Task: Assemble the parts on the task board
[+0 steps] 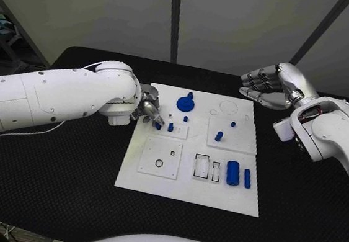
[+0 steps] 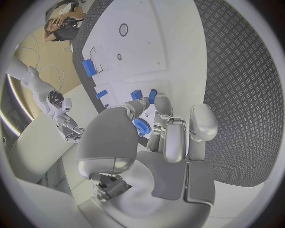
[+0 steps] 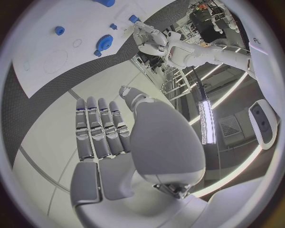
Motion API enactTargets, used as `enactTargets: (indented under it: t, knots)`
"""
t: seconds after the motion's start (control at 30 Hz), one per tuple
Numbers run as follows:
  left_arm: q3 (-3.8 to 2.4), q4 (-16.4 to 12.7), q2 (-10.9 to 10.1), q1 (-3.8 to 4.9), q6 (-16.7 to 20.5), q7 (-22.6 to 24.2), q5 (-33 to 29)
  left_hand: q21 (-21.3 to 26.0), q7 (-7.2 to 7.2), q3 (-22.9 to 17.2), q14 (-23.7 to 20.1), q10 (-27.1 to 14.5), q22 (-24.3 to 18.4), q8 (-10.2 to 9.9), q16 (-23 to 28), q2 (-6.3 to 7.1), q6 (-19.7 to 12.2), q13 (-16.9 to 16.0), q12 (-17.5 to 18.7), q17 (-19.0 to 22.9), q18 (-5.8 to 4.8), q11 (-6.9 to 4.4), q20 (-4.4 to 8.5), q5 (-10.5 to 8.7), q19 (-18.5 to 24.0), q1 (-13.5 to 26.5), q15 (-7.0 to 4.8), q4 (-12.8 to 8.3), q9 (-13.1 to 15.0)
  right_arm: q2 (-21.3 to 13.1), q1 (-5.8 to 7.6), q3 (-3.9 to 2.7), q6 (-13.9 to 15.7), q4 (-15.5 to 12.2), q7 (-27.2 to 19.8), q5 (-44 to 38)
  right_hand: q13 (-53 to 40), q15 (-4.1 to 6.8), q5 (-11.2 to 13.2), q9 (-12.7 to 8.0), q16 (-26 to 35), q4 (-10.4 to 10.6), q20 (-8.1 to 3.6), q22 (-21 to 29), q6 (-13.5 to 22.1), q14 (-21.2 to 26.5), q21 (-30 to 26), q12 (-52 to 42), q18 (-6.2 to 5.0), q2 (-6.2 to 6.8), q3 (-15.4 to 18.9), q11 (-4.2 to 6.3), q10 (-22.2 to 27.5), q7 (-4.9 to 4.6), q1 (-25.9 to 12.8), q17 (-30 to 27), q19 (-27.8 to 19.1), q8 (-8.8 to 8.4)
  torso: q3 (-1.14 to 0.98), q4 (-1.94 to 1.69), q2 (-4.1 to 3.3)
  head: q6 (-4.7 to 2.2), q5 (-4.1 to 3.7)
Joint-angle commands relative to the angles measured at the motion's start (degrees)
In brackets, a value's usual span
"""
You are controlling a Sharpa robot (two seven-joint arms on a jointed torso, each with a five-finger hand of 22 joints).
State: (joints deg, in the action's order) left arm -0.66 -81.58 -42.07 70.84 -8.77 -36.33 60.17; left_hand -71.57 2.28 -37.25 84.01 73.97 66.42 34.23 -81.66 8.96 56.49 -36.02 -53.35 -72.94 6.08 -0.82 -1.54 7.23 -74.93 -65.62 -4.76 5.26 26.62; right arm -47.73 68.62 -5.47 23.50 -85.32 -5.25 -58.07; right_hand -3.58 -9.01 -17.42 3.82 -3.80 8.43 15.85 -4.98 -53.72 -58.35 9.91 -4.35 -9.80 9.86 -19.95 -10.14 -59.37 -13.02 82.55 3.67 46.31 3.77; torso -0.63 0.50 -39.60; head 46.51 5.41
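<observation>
1. The left hand (image 1: 147, 111) reaches onto the task board's (image 1: 189, 193) left edge, its fingers (image 2: 161, 110) at a small blue peg (image 1: 157, 125); whether they grasp it I cannot tell.
2. The right hand (image 1: 266, 85) hovers above the desk (image 1: 57, 170) past the board's far right corner, fingers released, holding nothing.
3. A blue gear (image 1: 185, 103) stands near the far edge.

The white rectangular task board (image 1: 188, 192) lies mid-table (image 1: 58, 164). A blue round gear part (image 1: 185, 103) stands at its far left. A blue cylinder part (image 1: 232, 172) lies near its right edge.
</observation>
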Motion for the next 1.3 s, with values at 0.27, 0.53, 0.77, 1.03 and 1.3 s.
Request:
enactTargets:
  t: [0.27,0.53,0.77,1.03,1.3]
  knots:
    - [0.52,0.9,0.8,-0.4,-3.6,-1.0,-1.0,-0.8,-1.08,-5.3,2.5,2.8,0.8,0.9,-0.4,0.25,1.5,-1.6,-1.0,-0.1,-0.29,-1.93,0.48,-0.08,-0.8,2.7,-0.83,-5.7,0.4,-0.1,0.1,-0.04,0.1,-0.4,0.0,-1.0,0.0,-0.17,0.0,-0.1,0.3,-0.2,0.1,0.1,0.4,0.4,-0.3,0.4,-0.73,-0.08,0.2,-0.33,0.2,-0.07,-0.6,-0.1,0.5,-0.22,0.0,0.0,0.01,0.08,-0.32]
    - [0.53,0.9,1.1,-0.39,-3.5,-1.4,-1.0,-0.9,-1.63,-0.9,2.5,3.3,1.2,1.1,-0.4,0.36,2.7,-2.1,-1.3,-0.1,-0.42,-2.35,0.87,-0.24,-1.1,6.2,-1.2,-3.1,0.6,-0.1,0.1,-0.04,0.1,-0.8,0.1,-1.0,0.0,-0.23,0.0,-0.1,0.3,-0.4,0.13,0.3,0.6,0.5,-0.6,0.4,-0.72,-0.08,0.5,-0.39,0.3,-0.15,-0.6,-0.1,0.6,-0.23,-0.02,-0.07,0.04,0.07,-0.32]
    - [0.53,1.3,1.1,-0.39,-2.8,-1.6,-1.0,-1.1,-1.68,6.5,2.5,3.4,1.7,0.9,-0.4,0.4,3.7,-2.8,-1.8,-0.2,-0.51,-2.39,1.02,-0.29,-1.4,9.6,-1.28,0.4,0.6,-0.1,0.1,-0.04,0.1,-1.0,0.3,-1.0,0.0,-0.38,0.0,-0.1,0.3,-0.7,0.26,0.8,0.8,0.9,-1.4,0.6,-0.64,-0.19,0.9,-0.54,0.5,-0.31,-0.9,-0.1,0.4,-0.22,-0.01,-0.06,0.03,-0.03,-0.3]
    - [0.5,1.3,0.8,-0.4,-1.3,-1.2,-1.0,-0.9,-1.61,13.5,2.5,3.3,1.8,0.6,-0.4,0.56,4.0,-2.9,-1.9,-0.2,-0.5,-2.33,1.04,-0.26,-1.4,11.3,-1.27,3.1,0.6,-0.2,0.1,-0.04,0.1,-0.9,0.5,-1.4,0.0,-0.56,-0.1,0.0,0.4,-0.9,0.37,1.1,1.1,1.5,-2.1,0.6,-0.61,-0.31,1.4,-0.7,0.7,-0.52,-1.0,-0.2,0.2,-0.22,0.05,-0.08,0.06,-0.16,-0.45]
    - [-0.09,0.1,-0.3,-0.39,1.2,-0.7,-1.2,0.3,-0.41,22.5,2.4,1.2,0.8,-0.9,-0.3,0.39,0.4,-0.4,-0.6,-0.1,-0.27,-1.38,0.55,-0.32,-0.7,10.6,-0.61,6.4,0.2,-0.1,0.09,-0.04,0.1,-0.4,0.6,-1.5,0.0,-0.78,-0.1,-0.1,0.4,-1.2,0.48,1.2,1.5,2.2,-2.8,0.7,-0.57,-0.43,2.0,-0.97,1.2,-0.85,-1.2,-0.2,0.2,-0.25,0.06,-0.07,0.02,-0.43,-0.53]
